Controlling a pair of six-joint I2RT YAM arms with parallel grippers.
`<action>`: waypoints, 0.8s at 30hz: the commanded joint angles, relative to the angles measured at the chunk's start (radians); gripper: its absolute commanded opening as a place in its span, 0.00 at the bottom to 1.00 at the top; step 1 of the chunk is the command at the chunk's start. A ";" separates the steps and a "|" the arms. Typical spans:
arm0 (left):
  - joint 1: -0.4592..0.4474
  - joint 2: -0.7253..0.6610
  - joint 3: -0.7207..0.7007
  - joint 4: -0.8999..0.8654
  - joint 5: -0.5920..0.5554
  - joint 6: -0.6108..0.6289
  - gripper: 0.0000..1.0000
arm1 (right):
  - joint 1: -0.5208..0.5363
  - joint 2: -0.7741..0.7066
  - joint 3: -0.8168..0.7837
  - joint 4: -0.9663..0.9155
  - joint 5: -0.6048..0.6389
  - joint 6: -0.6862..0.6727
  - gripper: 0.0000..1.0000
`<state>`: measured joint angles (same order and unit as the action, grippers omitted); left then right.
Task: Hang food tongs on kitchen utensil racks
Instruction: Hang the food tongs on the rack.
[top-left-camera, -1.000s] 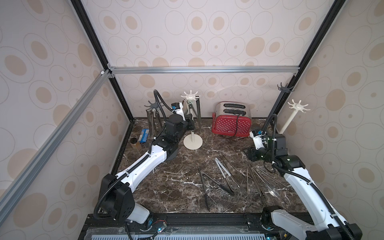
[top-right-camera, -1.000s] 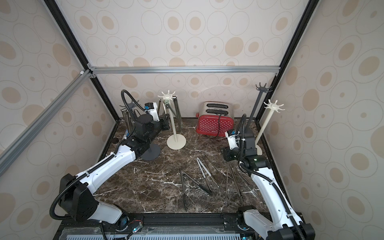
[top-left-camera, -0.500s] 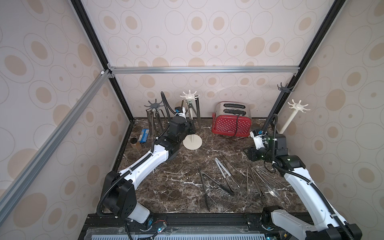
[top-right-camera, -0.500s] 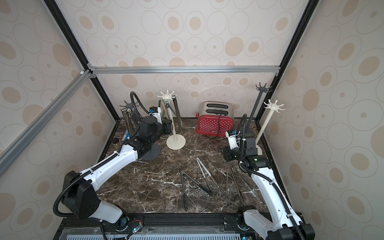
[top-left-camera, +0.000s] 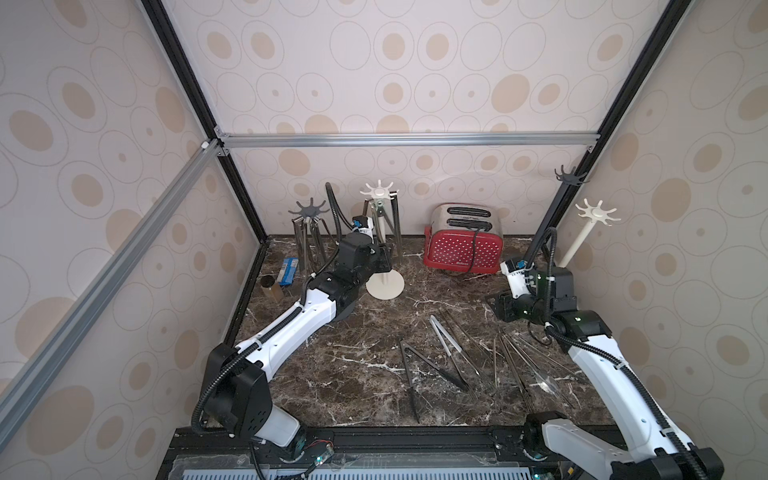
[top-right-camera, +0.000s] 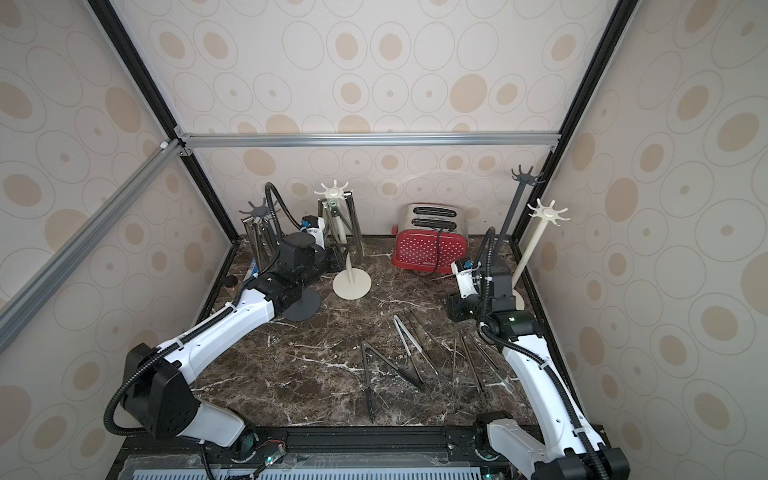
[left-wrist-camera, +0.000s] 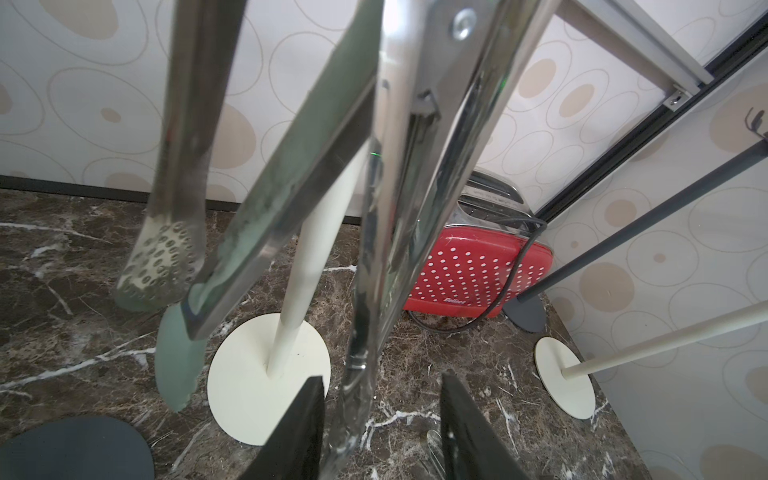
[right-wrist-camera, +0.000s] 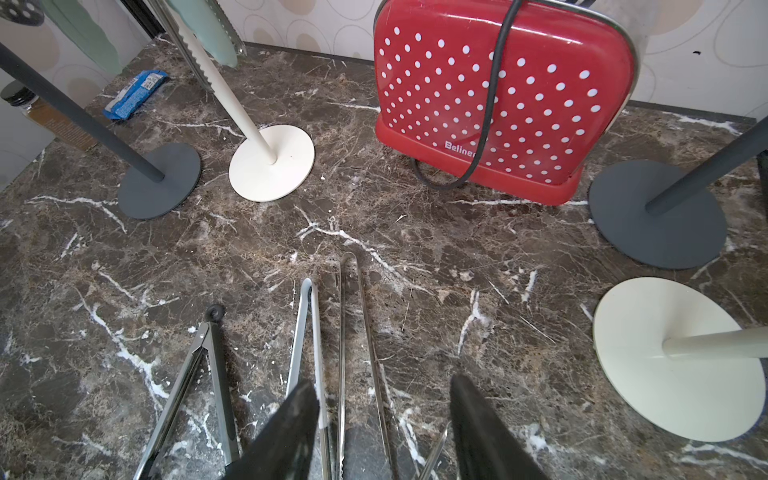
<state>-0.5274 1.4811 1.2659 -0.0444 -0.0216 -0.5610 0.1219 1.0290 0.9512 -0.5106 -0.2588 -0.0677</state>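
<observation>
**Several tongs on the hooks, more lying loose**

Two arms are busy. The left gripper (left-wrist-camera: 381, 376) stands with its jaws apart around a steel pair of tongs (left-wrist-camera: 374, 249), which dangles from the cream rack (top-left-camera: 379, 192) at the back left beside a green-tipped pair (left-wrist-camera: 183, 332). The right gripper (right-wrist-camera: 383, 380), jaws apart and empty, hovers over the loose tongs (top-left-camera: 446, 353) on the table (top-left-camera: 332, 374). A finger catching the dangling blade could swing it off its hook or rock the slim rack. The crowded loose tongs invite grabbing two.
</observation>
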 joint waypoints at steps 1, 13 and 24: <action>0.004 -0.061 0.067 -0.069 0.031 0.033 0.47 | -0.011 0.004 -0.003 0.004 -0.009 0.006 0.55; 0.003 -0.183 0.081 -0.225 0.213 0.173 0.49 | -0.048 -0.031 0.005 -0.026 0.054 0.050 0.57; 0.004 -0.333 0.015 -0.336 0.125 0.294 0.55 | -0.132 -0.090 0.011 -0.075 0.209 0.185 0.61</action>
<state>-0.5274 1.1748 1.2964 -0.3264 0.1322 -0.3317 0.0097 0.9607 0.9512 -0.5533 -0.1097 0.0650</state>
